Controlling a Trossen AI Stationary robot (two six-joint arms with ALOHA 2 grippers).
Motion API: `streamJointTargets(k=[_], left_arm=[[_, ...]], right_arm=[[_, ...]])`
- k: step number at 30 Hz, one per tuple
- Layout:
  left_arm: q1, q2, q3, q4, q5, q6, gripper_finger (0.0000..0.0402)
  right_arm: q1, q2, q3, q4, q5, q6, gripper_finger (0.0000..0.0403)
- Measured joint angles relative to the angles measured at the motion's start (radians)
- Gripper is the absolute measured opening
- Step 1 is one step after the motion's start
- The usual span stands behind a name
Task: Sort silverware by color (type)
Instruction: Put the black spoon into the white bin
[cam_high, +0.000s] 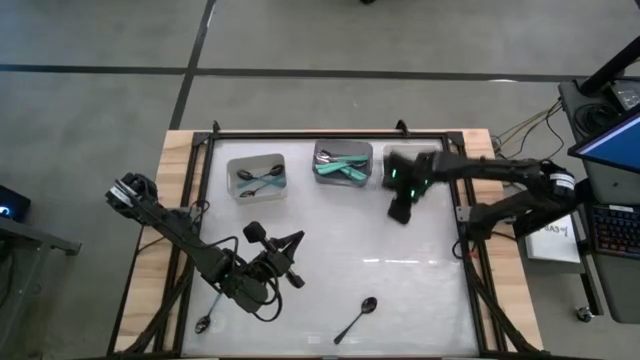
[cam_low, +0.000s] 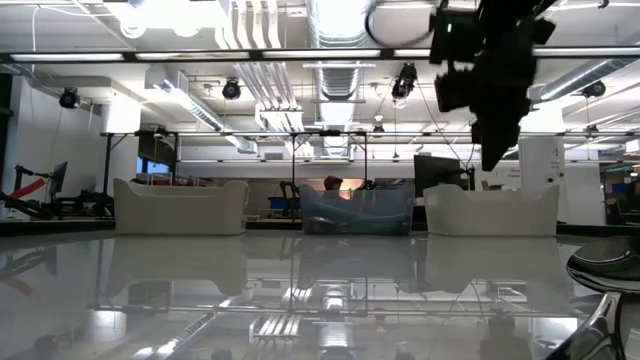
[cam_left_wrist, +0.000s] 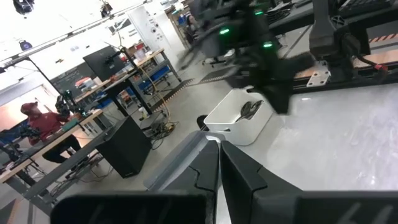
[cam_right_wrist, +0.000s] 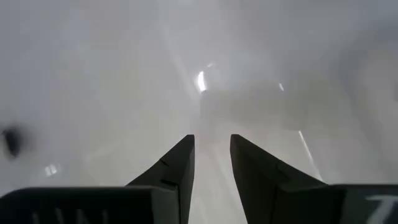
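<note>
Spoons (cam_high: 259, 180) fill three bins (cam_high: 256, 175) (right jaws apart, left jaws together).

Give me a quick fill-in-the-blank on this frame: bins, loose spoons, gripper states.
1. Along the table's far edge stand ___ small bins.
2. The teal-handled spoons lie in the ___ bin.
3. The right gripper has its fingers ___, nothing between them.
4. The left gripper is ___.

Missing words: three; middle; apart; shut
</note>
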Motion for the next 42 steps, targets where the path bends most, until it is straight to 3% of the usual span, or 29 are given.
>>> streamJointTargets(k=[7,13,19,26,36,42], left_arm=[[-0.026,0.0,0.0,-0.009,-0.001,0.0,0.0],[-0.084,0.0,0.0,-0.014,-0.001,-0.027,0.0],[-0.164,0.0,0.0,-0.016,-0.001,-0.058,0.0],[-0.219,0.0,0.0,-0.015,-0.017,-0.01,0.0],[-0.229,0.0,0.002,-0.015,-0.019,-0.004,0.0],[-0.229,0.0,0.002,-0.015,-0.019,-0.004,0.0]], right_arm=[[0.461,0.05,-0.003,0.211,0.054,0.019,0.0092],[0.691,0.105,-0.003,0.413,0.204,0.051,0.0095],[0.765,0.183,-0.003,0.639,0.205,0.175,0.0126],[0.849,0.296,-0.003,0.763,0.201,0.101,0.0158],[0.885,0.459,0.101,0.768,0.201,-0.137,0.0134],[0.885,0.565,0.195,0.653,0.201,-0.188,0.0125]])
